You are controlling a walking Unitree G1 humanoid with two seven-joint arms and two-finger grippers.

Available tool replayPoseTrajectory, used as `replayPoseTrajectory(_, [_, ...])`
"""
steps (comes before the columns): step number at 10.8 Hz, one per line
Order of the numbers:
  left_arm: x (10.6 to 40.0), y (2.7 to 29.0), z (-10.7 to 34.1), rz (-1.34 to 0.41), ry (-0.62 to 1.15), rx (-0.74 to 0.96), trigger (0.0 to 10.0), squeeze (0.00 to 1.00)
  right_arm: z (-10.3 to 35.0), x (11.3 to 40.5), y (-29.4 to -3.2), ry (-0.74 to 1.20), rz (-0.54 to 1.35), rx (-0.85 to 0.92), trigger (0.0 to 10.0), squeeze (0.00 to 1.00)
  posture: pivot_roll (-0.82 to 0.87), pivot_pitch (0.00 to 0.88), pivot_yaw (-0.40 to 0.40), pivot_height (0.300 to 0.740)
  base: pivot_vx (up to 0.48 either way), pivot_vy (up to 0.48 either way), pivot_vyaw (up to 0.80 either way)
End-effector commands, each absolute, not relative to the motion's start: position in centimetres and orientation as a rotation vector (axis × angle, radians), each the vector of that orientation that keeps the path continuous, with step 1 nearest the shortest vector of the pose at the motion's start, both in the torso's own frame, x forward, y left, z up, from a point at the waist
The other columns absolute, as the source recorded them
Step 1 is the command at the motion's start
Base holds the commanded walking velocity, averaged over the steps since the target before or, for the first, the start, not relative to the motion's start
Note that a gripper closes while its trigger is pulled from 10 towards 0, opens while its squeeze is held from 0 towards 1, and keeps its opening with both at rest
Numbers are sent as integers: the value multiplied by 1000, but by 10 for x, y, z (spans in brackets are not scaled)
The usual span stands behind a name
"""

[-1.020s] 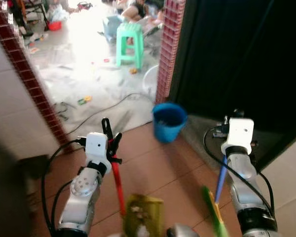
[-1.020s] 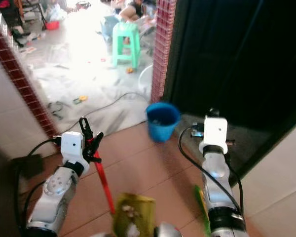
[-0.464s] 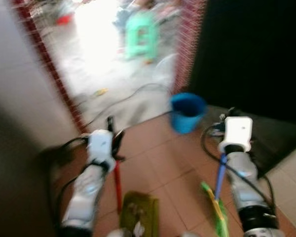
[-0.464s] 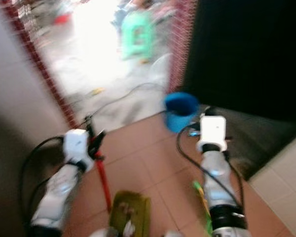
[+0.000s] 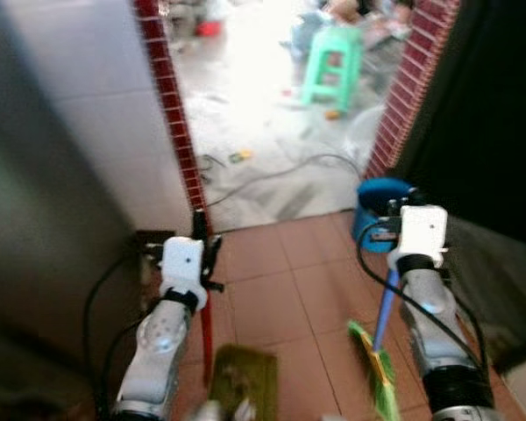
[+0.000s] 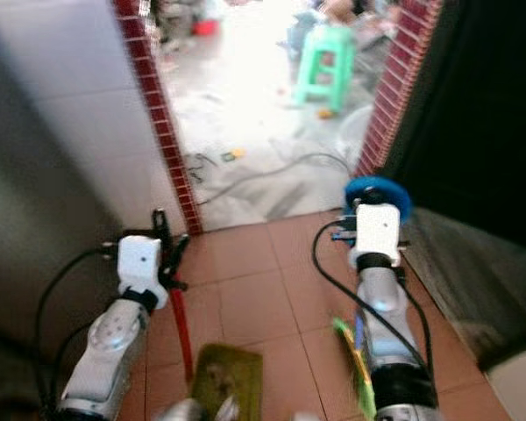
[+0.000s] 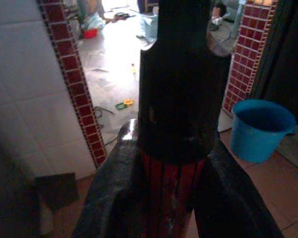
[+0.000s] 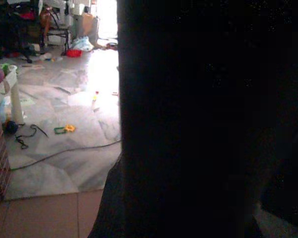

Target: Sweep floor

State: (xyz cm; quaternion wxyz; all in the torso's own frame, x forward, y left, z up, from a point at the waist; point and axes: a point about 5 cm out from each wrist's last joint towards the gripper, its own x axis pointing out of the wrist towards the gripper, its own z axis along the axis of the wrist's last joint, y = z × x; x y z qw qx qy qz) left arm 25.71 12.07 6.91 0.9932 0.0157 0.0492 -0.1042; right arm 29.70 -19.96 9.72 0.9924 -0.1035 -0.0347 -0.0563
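The left gripper is closed around the red handle of an olive-green dustpan, whose pan sits low on the terracotta tile floor below and slightly to the right of that gripper. Pale scraps lie in the pan, too blurred to name. In the left wrist view the black fingers press against the red handle from both sides.

The right gripper stands further right; a blue-handled broom with green bristles hangs below its wrist, bristles down near the floor. Whether its fingers clamp the handle I cannot tell, since the right wrist view is dark in its middle and right.

Just beyond the right gripper stands a round blue plastic bucket; its inside is shadowed and its contents cannot be made out. Ahead of both grippers a doorway framed by red brick-tiled edges opens onto a bright grey marble floor with a mint-green plastic stool, a black cable and small litter.
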Motion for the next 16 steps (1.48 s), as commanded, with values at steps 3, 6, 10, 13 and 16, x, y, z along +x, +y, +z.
replayPoseTrajectory(3, [262,123,75,-201,65,7,10000,0,101,299,-190,-95,-79,-196,10000,0,-72,0,15,740,0,0,0])
replayPoseTrajectory(6, [259,127,73,-170,65,24,10000,0,97,300,-188,-76,-53,-196,10000,0,-35,0,-40,740,0,0,0])
replayPoseTrajectory(10, [254,130,71,-156,67,35,10000,0,97,304,-176,-77,-21,-181,10000,0,-21,0,-35,740,0,-79,0])
replayPoseTrajectory(13, [259,132,72,-170,66,47,10000,0,95,301,-182,-73,-44,-184,10000,0,-37,0,-20,740,0,-320,0])
replayPoseTrajectory(16, [257,130,71,-173,67,41,10000,0,95,301,-182,-73,-41,-186,10000,0,-34,0,-20,740,0,-299,0])
